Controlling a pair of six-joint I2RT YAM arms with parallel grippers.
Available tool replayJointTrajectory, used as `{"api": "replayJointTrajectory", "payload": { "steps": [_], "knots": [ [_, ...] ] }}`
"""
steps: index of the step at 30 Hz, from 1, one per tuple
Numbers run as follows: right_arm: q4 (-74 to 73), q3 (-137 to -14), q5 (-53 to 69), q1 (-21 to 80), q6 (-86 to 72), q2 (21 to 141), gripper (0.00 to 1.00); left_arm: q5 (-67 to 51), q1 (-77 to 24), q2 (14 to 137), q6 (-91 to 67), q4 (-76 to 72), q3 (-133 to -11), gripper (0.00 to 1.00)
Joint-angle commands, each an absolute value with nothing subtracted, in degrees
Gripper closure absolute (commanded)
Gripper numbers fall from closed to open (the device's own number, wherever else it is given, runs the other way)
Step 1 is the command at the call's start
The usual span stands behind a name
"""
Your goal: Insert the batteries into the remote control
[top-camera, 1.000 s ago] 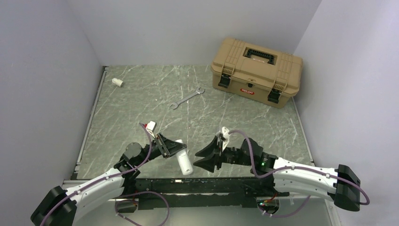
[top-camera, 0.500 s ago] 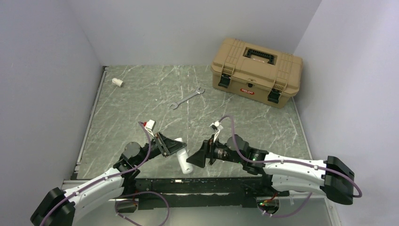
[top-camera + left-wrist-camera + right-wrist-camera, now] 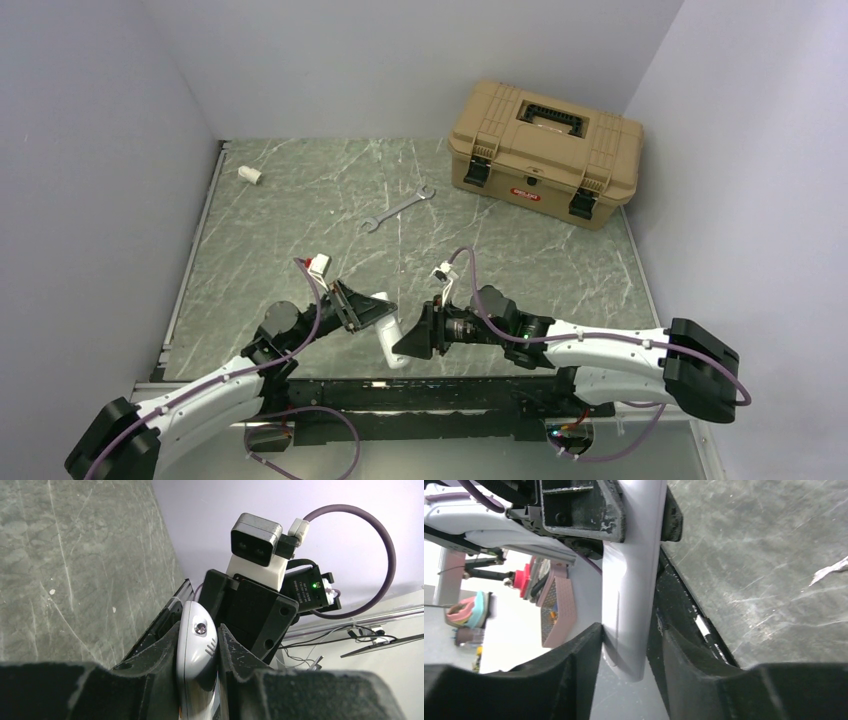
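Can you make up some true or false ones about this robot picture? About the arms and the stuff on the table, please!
1. The left gripper is holding the white remote control. True.
2. The tan toolbox has its lid open. False: the lid is shut.
3. The metal wrench lies on the table, with no gripper touching it. True.
4. The right gripper is picking up the wrench. False: its fingers sit on either side of the remote control's free end.
5. A small white tube sits near the far left corner. True.
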State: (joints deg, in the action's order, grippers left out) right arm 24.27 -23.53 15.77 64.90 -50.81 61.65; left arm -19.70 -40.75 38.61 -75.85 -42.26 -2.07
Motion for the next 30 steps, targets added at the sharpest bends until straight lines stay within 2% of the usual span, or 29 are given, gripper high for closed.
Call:
{"api": "replayJointTrajectory", "payload": {
  "steps": [1,14,19,20,21,24,26,30],
  "knots": [
    [29.58,-25.65,17.6,64.86,-51.81,63.2,0.56,-20.87,-41.04,39.13,-75.93,-47.14,-4.75,1.0],
    [27.29,-26.6,16.95,64.86,-50.99,64.65,0.99,-20.12,-41.02,38.02,-76.39,-46.59,-4.39,1.0],
    [26.7,-27.37,17.59,64.91,-50.68,65.5,1.0,-20.21,-41.04,37.97,-76.31,-46.42,-4.53,1.0],
    [26.72,-27.48,17.75,64.82,-50.55,65.56,1.0,-20.21,-41.04,37.94,-76.29,-46.41,-4.51,1.0],
    [26.72,-27.56,17.83,64.84,-50.54,65.41,0.94,-20.21,-40.98,38.0,-76.36,-46.52,-4.37,1.0],
    [26.82,-27.58,17.8,64.86,-50.37,64.7,0.66,-20.28,-41.02,38.16,-76.54,-47.05,-3.97,1.0],
    [26.77,-27.52,17.37,64.86,-50.36,64.16,0.54,-20.26,-41.03,38.15,-76.68,-47.34,-3.66,1.0],
    [26.75,-27.11,17.23,64.82,-50.52,62.92,0.47,-20.13,-41.04,38.05,-76.81,-47.33,-3.43,1.0]
  ]
}}
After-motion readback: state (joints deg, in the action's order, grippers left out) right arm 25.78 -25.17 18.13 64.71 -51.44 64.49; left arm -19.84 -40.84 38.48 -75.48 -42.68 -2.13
